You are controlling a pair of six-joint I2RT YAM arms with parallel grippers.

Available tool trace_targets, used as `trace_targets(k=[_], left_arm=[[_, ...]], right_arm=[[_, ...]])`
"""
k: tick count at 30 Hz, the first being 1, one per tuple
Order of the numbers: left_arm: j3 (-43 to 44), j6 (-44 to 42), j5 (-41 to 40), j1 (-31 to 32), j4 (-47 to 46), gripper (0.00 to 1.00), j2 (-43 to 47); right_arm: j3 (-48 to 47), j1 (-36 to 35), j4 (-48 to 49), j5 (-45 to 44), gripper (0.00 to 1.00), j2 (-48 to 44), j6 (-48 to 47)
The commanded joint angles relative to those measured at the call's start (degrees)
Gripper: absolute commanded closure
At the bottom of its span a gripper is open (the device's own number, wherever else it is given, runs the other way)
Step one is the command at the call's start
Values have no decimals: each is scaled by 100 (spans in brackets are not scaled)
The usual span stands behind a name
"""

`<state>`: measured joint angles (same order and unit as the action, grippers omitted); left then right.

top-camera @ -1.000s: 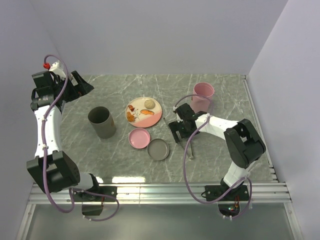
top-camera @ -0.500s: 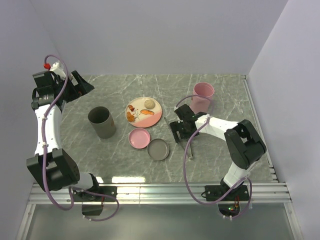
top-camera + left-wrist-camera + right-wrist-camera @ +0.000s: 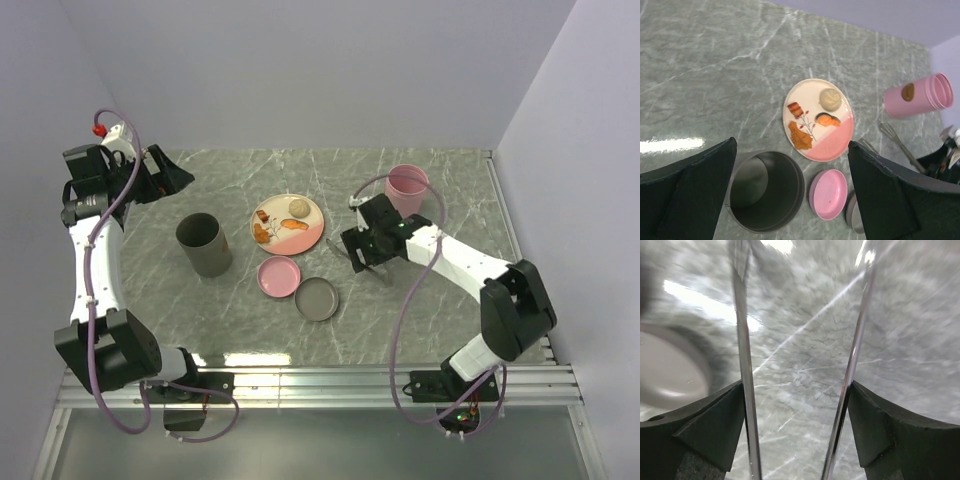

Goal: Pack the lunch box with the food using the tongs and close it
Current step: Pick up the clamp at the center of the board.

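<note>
The right gripper (image 3: 796,390) is clamped on the long slim silver metal tongs (image 3: 742,355). One thin arm lies against the inner face of each black finger (image 3: 710,425), and the two arms run on ahead, spread apart, over the grey marbled tabletop (image 3: 250,170). This gripper sits right of centre. Just to its left are the round grey lid (image 3: 317,299) and, touching that, the shallow round pink dish (image 3: 279,276).

The left gripper (image 3: 790,150) is spread wide and holds nothing, poised high over the far left of the table. Below it the open grey cylindrical container (image 3: 765,197) stands upright, with nothing showing inside.

Right of the container is the pink-and-cream round plate (image 3: 840,142), and all the food (image 3: 280,225) lies on it. There is a round beige ball (image 3: 830,98) on the far side, an orange piece (image 3: 827,120) beside it, a red-and-white bit (image 3: 796,108) and an orange-brown chunk (image 3: 801,137).

A tall pink cup (image 3: 406,190) stands at the far right, near the right gripper. It bears a brown oval mark (image 3: 907,91) on its side, too small to read.
</note>
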<state>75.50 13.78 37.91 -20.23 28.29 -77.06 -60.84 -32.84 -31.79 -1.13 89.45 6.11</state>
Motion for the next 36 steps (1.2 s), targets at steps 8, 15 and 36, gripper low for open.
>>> trace_targets(k=[8, 15, 36], left_arm=[[-124, -754, 1306, 1, -360, 1, 648], [-202, -851, 1860, 1, -254, 1, 771], [-194, -218, 1684, 28, -394, 1, 569]], right_arm=[[-1017, 129, -995, 833, 19, -1140, -1041], [-1483, 146, -1514, 1421, 22, -1386, -1735], [-4207, 146, -1189, 1325, 29, 1056, -1385]])
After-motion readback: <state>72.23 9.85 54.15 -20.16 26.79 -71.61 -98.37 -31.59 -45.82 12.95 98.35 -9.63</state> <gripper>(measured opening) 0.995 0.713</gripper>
